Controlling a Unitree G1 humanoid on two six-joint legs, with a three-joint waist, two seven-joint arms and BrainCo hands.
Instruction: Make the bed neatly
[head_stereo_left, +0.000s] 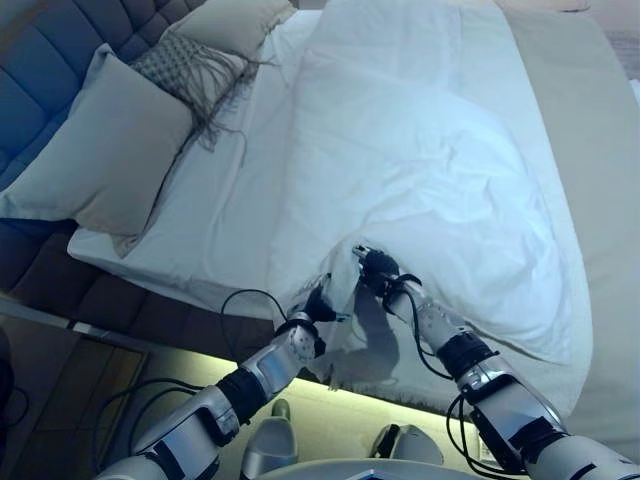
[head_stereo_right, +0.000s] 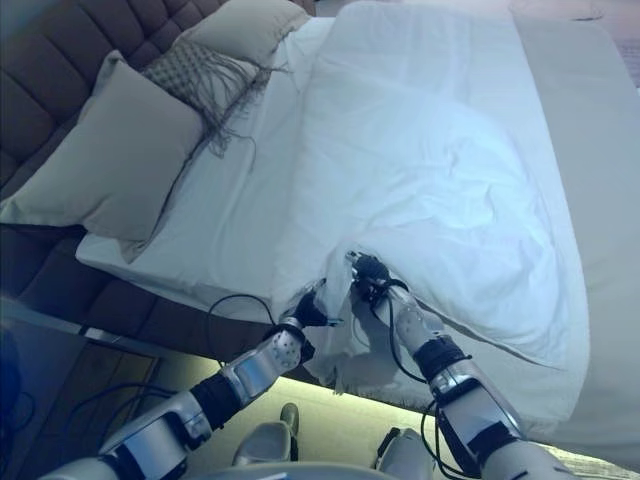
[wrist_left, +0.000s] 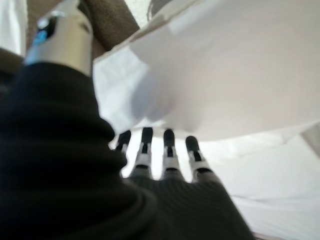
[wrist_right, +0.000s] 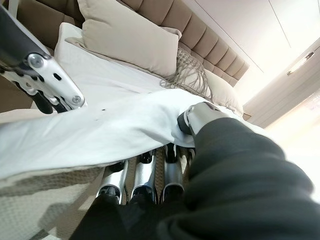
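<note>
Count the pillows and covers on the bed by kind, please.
Plain beige pillows: 2
Fringed patterned cushion: 1
White duvet: 1
Beige blanket: 1
Total: 5

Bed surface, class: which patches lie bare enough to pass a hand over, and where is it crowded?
Free: the flat sheet between the pillows and the rumpled duvet, and the beige strip along the right side. Crowded: the near edge, where the left hand and right hand meet the duvet.
</note>
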